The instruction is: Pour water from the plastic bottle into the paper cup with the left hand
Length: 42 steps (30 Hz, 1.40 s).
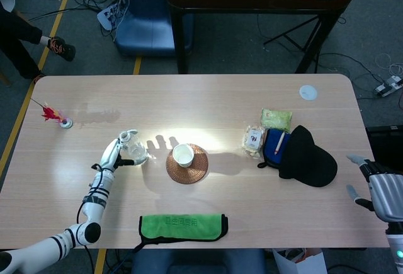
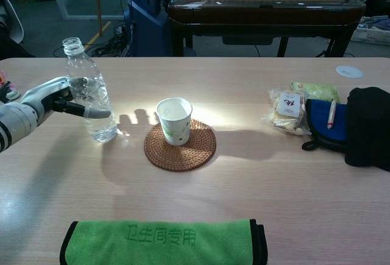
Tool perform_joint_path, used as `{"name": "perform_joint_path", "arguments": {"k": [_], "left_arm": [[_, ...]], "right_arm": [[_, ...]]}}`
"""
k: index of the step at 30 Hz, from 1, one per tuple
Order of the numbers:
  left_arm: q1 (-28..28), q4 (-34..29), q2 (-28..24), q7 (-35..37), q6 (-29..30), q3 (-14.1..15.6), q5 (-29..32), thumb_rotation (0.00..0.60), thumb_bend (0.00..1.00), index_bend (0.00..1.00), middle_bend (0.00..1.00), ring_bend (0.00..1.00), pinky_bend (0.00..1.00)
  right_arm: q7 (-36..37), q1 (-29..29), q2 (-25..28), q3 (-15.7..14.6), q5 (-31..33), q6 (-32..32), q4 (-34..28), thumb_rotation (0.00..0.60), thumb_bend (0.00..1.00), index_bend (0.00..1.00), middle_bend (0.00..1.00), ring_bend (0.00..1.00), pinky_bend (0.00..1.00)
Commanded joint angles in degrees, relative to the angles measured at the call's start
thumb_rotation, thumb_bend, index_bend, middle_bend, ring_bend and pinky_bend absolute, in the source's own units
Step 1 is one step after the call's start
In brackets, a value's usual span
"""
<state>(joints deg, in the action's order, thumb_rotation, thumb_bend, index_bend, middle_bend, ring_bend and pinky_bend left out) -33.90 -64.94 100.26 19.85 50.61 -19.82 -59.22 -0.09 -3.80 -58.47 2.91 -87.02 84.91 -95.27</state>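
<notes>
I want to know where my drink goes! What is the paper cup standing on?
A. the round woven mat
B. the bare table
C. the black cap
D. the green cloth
A: the paper cup stands upright on the round woven mat, apart from the green cloth.

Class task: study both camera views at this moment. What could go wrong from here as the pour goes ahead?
1. The bottle has no cap; a quick tilt by the left robot hand could slop water onto the table.
2. The cup is light and small-mouthed; a nudge or a badly aimed stream could tip or miss it, wetting the coaster.
</notes>
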Motion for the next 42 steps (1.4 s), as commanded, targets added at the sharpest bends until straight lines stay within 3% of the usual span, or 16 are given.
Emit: {"name": "perform_joint_path", "arguments": {"k": [1,14,28,35,42], "left_arm": [[0.0,0.3,0.4,0.2,0.4,-0.1,-0.2,0.600,0.06,0.28,0.26,0.20,0.33],[-0.2,2.6,3.1,1.2,3.3,-0.4,-2.1,0.600,0.06,0.46,0.49,0.40,0.52],[-0.5,2.4,3.9,0.0,9.3,0.6,-7.7,0.600,0.06,0.58,0.67,0.52,0.62],[-1.6,0.7,2.6,-8.9,13.4,2.3,-11.7,0.600,0.06,0.60,0.70,0.54,0.63],[-3.7,-0.1,1.7,-23.7,14.7,3.9,-13.3,0.600,0.06,0.61,0.73,0.55,0.65]], "right_arm": [[0.1,0.0,0.0,0.0,0.0,0.0,0.0,0.600,0.30,0.24,0.29,0.33,0.47],[0.6,0.2,0.4,0.1,0.0,0.4,-0.1,0.600,0.30,0.24,0.29,0.33,0.47],[1.2,0.5,0.9,0.2,-0.1,0.8,-0.3,0.600,0.30,0.24,0.29,0.33,0.47],[1.4,0.5,1.0,0.1,-0.5,1.0,-0.4,0.600,0.30,0.24,0.29,0.33,0.47],[1.4,0.6,1.0,0.0,-0.9,1.1,-0.5,0.600,0.30,0.24,0.29,0.33,0.47]]}}
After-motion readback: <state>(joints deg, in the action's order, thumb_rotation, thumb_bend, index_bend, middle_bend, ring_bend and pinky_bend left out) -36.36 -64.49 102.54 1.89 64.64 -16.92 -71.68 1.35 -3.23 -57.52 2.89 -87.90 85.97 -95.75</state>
